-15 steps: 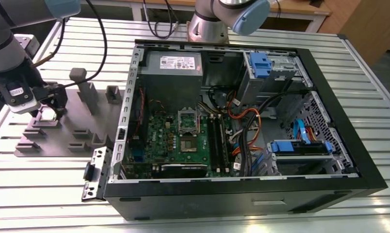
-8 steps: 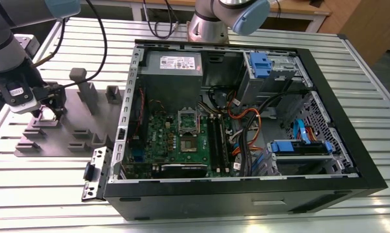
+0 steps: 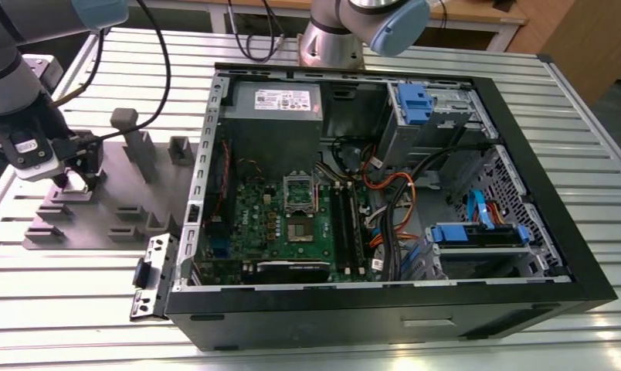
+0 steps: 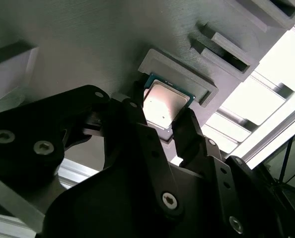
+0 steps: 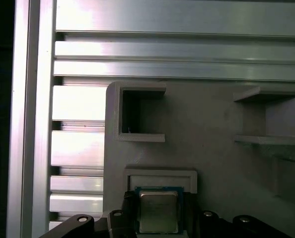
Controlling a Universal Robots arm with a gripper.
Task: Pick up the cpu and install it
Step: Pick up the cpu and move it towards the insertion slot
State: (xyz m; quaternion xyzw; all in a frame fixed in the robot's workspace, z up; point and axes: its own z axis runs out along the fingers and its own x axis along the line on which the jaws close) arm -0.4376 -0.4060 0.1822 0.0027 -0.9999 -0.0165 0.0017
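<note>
Gripper: low over the left side of the fixture plate; black fingers drawn in narrow against two opposite edges of the cpu.
Cpu: between the fingers, silvery top up, at its raised pocket; whether lifted clear, cannot tell.
Fixture plate: grey, with several empty pockets, on the slatted metal table.
Computer case: open, towards the exterior view's right of the plate.
Green board: inside the case, its socket well apart from the cpu.
</note>
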